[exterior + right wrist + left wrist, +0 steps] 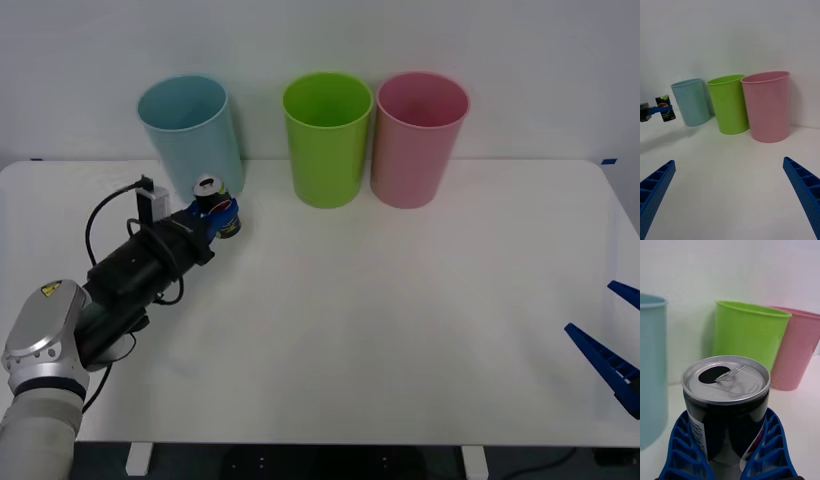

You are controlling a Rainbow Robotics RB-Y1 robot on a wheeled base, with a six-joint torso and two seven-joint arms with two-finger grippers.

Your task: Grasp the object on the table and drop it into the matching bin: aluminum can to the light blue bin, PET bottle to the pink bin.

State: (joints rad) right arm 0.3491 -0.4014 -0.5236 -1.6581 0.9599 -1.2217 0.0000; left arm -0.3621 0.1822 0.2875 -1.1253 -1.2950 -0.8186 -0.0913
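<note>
The aluminum can (213,200) is upright in the clench of the left gripper (218,215), its long axis vertical and its opened silver top facing up. In the left wrist view the two ribbed blue fingers (685,450) wrap its dark body from either side, so the grasp looks settled. In the right wrist view the can appears lifted clear of the table (400,320), hanging in the air with a shadow below it, near the table's far left corner.

The relation that matters now is can to light blue bin (190,135). The bin stands at the far edge of the table, toward its left end, and the can sits just beside it, on the side facing the robot and slightly toward the lime green bin (326,138). The can's top is well below the bin's rim, so, as I judge it, the coming move calls for raising the can above that rim and carrying it a little farther from the robot and to the left before letting go. The pink bin (418,136) is at the other end of the row and is not the target for a can.

The right gripper (615,355) waits with its fingers spread wide and empty near the table's near right corner, well apart from the bins; the left arm is plainly the nearer one.
</note>
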